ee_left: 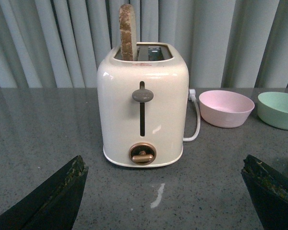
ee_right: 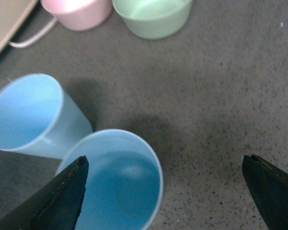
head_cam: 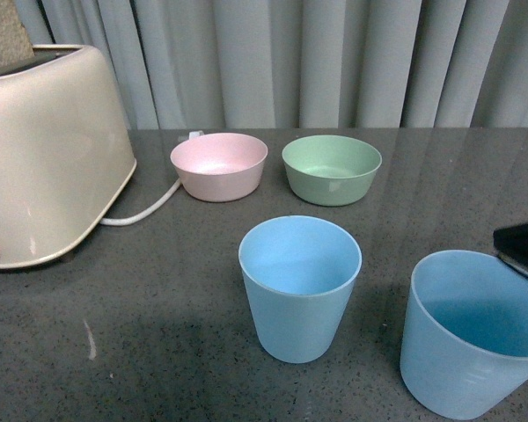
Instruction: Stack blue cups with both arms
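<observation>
Right wrist view: right claw [ee_right: 164, 161] spread over right cup [ee_right: 120, 187], likely lining up grasp; left claw [ee_left: 163, 161] spread, facing toaster [ee_left: 115, 110].

A toaster [head_cam: 44, 158] stands at the far left of the desk [head_cam: 158, 352], with a bread slice [ee_left: 127, 33] upright in one slot. Its cord [head_cam: 150, 209] runs behind the left bowl [head_cam: 218, 165], and the right bowl [head_cam: 331, 169] sits just beside that. In front of the bowls stands the left cup [head_cam: 299, 290]. The right cup [head_cam: 471, 338] is near it, further right and nearer the robot. A curtain [head_cam: 334, 61] hangs behind the desk.
</observation>
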`<action>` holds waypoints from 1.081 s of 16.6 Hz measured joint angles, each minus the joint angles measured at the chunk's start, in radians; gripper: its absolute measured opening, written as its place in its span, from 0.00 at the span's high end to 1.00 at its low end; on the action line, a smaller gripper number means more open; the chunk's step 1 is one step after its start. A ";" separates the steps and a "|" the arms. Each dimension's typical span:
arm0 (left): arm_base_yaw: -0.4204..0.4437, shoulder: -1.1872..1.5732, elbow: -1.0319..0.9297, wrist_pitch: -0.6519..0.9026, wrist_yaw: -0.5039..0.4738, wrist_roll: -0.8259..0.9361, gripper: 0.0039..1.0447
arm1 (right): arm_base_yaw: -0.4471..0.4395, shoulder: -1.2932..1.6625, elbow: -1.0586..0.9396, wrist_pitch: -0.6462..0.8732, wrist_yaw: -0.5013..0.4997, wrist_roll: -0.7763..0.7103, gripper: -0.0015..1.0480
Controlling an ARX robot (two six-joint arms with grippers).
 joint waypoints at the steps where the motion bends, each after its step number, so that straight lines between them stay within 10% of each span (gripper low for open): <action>1: 0.000 0.000 0.000 0.000 0.000 0.000 0.06 | 0.000 0.034 0.000 0.002 0.013 -0.002 0.06; 7: 0.000 0.000 0.000 0.000 0.000 0.000 0.06 | 0.037 0.117 0.016 -0.022 0.090 -0.003 0.07; 13: 0.000 0.000 0.000 0.000 0.000 0.000 0.06 | 0.079 0.121 0.021 -0.042 0.132 -0.005 0.51; 15: 0.000 0.000 0.000 0.000 0.000 0.000 0.06 | 0.090 0.098 0.024 -0.088 0.126 0.016 0.93; 18: 0.000 0.000 0.000 0.000 0.000 0.000 0.06 | 0.055 0.035 0.063 -0.143 0.110 0.029 0.98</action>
